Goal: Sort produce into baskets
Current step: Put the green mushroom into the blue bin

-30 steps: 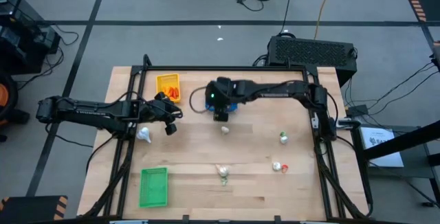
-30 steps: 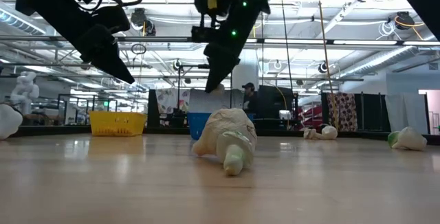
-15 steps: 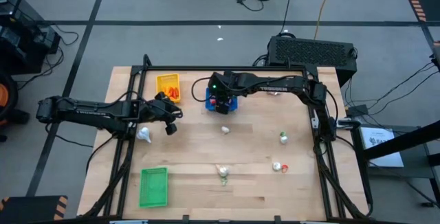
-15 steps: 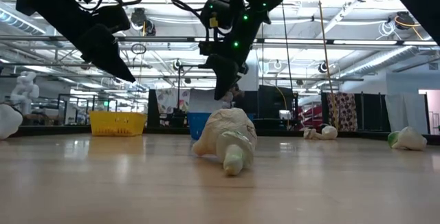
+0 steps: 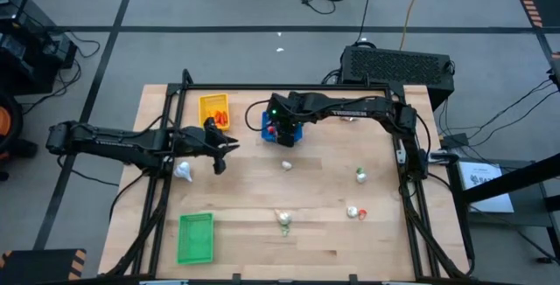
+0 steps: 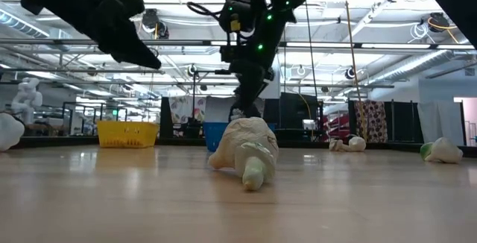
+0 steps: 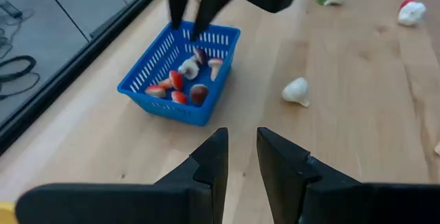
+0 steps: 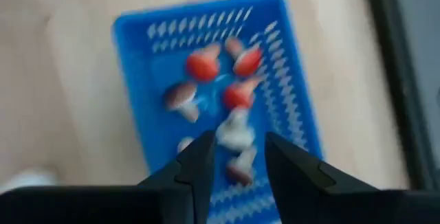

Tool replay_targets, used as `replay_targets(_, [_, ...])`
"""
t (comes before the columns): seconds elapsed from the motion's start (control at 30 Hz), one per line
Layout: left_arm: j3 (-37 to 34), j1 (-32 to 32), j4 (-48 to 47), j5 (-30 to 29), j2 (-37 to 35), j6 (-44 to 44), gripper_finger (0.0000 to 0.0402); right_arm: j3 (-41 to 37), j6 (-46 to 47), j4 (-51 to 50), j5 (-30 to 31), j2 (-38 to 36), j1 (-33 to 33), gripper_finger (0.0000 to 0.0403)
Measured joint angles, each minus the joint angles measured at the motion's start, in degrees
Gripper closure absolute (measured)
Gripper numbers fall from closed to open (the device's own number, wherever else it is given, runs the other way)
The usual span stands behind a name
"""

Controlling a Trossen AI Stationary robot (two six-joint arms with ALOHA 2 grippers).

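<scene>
The blue basket [image 5: 291,134] [image 7: 180,80] stands at the table's far middle and holds several small red-and-white pieces [image 8: 203,66]. My right gripper [image 5: 280,128] [image 8: 237,157] hangs over it, pointing down, open. A whitish piece [image 8: 235,131] shows in the basket just beyond its fingertips. The yellow basket [image 5: 214,108], with orange pieces in it, sits at the far left. The green basket [image 5: 196,237] is at the near left. My left gripper [image 5: 226,151] [image 7: 240,145] hovers left of the blue basket, narrowly open, with nothing between its fingers. Whitish bulbs [image 5: 286,164] [image 5: 183,171] lie loose on the table.
More loose pieces lie at the right [image 5: 360,176] [image 5: 353,211] and at the near middle [image 5: 284,219], the last one large in the low view [image 6: 246,150]. A black frame [image 5: 280,86] runs along the table's far edge and sides.
My right gripper has moved only slightly at the blue basket, and has opened there. My left gripper has tipped up toward level.
</scene>
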Motion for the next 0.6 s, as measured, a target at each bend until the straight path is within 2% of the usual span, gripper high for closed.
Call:
replay_targets(0.2, [0.0,-3.9,-1.3,1.3,-7.0,-0.1,0.0315,0.0,5.1,-6.0,-8.6,-1.2,4.5,0.0283])
replay_targets(0.4, [0.0,-7.5,-5.6,10.9,-14.0,-4.5,0.0315,0.0,8.6,-7.2,-8.4,-1.3,13.8,0.0284])
replay_targets(0.6, [0.0,-11.5,-3.5,11.8,-15.0,-1.8,0.0315,0.0,11.0,-5.7,-8.5,-1.1,25.2,0.0284])
